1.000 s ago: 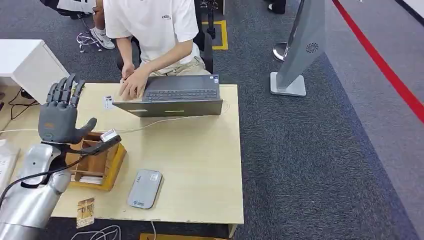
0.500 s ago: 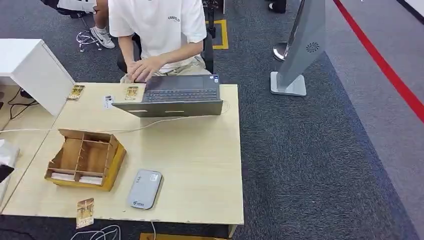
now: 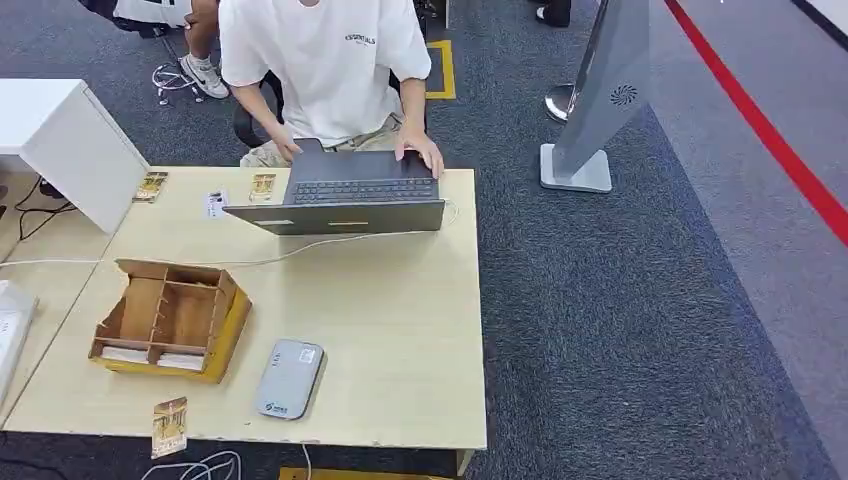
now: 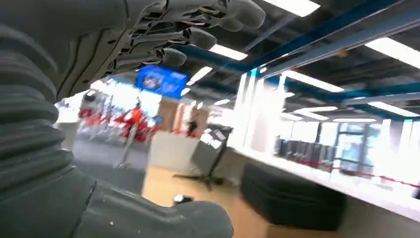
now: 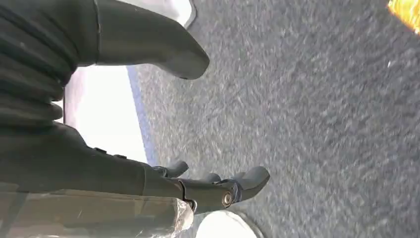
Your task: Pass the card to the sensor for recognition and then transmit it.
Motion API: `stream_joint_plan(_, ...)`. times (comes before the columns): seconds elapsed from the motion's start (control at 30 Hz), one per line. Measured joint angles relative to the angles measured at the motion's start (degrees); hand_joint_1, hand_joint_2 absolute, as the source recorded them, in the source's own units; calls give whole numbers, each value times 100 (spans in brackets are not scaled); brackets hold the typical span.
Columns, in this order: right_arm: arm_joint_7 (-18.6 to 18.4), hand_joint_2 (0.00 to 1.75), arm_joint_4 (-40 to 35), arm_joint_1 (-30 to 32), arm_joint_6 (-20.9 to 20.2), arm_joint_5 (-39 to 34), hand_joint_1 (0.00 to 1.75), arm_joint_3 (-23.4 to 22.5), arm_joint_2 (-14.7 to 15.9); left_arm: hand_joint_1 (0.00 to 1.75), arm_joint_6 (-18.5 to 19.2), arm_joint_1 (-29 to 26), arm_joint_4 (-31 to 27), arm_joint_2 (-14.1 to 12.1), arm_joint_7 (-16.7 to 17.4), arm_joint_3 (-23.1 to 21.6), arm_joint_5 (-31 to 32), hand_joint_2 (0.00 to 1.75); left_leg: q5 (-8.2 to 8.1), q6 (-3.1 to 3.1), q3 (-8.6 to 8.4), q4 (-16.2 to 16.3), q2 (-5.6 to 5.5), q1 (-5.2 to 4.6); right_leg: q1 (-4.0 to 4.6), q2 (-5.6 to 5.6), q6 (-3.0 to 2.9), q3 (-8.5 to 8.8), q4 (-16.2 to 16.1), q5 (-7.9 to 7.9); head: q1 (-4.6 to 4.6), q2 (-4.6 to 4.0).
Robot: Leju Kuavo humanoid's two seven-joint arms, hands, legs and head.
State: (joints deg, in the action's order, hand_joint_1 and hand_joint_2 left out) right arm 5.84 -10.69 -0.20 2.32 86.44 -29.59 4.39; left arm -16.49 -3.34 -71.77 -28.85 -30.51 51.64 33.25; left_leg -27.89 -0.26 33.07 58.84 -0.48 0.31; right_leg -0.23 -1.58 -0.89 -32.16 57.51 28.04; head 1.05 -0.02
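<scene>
table [image 3: 400,330] holds laptop [image 3: 350,195], sensor [image 3: 289,378].

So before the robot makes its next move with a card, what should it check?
1. Left robot hand free: ok, it holds nothing.
2. Right robot hand free: ok, fingers apart above the carpet.
3. Card available: ok, it lies at the table's front edge.
4. Grey sensor uncovered: ok.
5. Person away from the sensor: ok, both hands are at the laptop.
6. Card already read: cannot tell.
</scene>
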Motion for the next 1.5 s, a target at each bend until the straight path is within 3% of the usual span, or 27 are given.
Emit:
stream_joint_plan(0.1, 179, 175, 0, 31, 28, -4, 0, 0, 88, 0, 805, 238, 873, 28, -35, 968, -513, 175, -2, -2, 3, 0, -14, 0, -1, 14, 1, 1, -1, 9, 0, 0)
stream_joint_plan(0.17, 277, 175, 2, 50, 42, -7, 0, 0, 142, 0, 989, 362, 1741, 83, 76, 1582, -885, 175, -5, -5, 4, 0, -17, 0, -1, 18, -1, 2, -1, 11, 6, 0)
stream_joint_plan(0.2, 297, 175, 2, 65, 46, -4, 0, 2, 173, 0, 1062, 400, 2160, 144, 183, 1829, -1040, 0, -6, -3, 3, -1, -17, -3, -3, 20, -1, 3, -2, 12, 4, 0)
stream_joint_plan(0.3, 343, 175, 15, 103, 87, 37, 0, 13, 249, 0, 1167, 426, 3265, 574, 696, 2441, -1373, 0, -14, 10, -2, -1, -20, -19, -19, 23, 11, 7, -2, 24, 20, 0)
stream_joint_plan(0.33, 352, 175, 20, 123, 103, 65, 0, 24, 269, 0, 1134, 427, 3580, 783, 855, 2603, -1448, 175, -17, 15, -2, -1, -21, -19, -20, 26, 12, 10, -3, 24, 24, 0)
stream_joint_plan(0.47, 454, 175, 42, 138, 120, 188, 0, 116, 387, 0, 670, 458, 4533, 1642, 1674, 3037, -1500, 175, -18, 32, -6, 2, -30, -30, -32, 36, 26, 20, -16, 18, 4, 0)
stream_joint_plan(0.57, 566, 175, 57, 161, 140, 206, 0, 157, 477, 0, 445, 521, 5049, 2304, 2207, 3109, -1286, 175, -20, 66, -7, 6, -31, -51, -49, 38, 60, 26, -23, 11, 2, 0)
stream_joint_plan(0.7, 653, 175, 92, 200, 201, 227, 0, 251, 592, 0, 526, 621, 5499, 2912, 2658, 3115, -1013, 175, -23, 73, -10, 11, -30, -60, -55, 38, 70, 30, -24, 12, -17, 0)
stream_joint_plan(0.87, 756, 175, 140, 232, 311, 232, 0, 437, 697, 0, 875, 696, 5743, 3385, 3092, 2941, -273, 175, -26, 80, -16, 13, -27, -62, -56, 34, 75, 32, -24, 11, -9, 0)
stream_joint_plan(1.07, 774, 175, 162, 224, 249, 232, 0, 619, 702, 0, 1219, 706, 5822, 3654, 3112, 2216, 674, 175, -26, 80, -17, 12, -27, -58, -53, 36, 75, 32, -23, 12, 0, 0)
stream_joint_plan(1.17, 808, 175, 168, 224, 190, 178, 0, 671, 699, 0, 1376, 693, 5842, 3685, 3201, 1890, 845, 175, -26, 80, -16, 11, -27, -56, -51, 35, 75, 32, -22, 13, -2, 0)
stream_joint_plan(1.5, 601, 175, 98, 268, 109, -1325, 0, 1038, 564, 0, 1475, 494, 5839, 3602, 3230, 507, 217, 175, -26, 80, -16, 11, -27, -55, -50, 36, 74, 33, -22, 14, -2, 0)
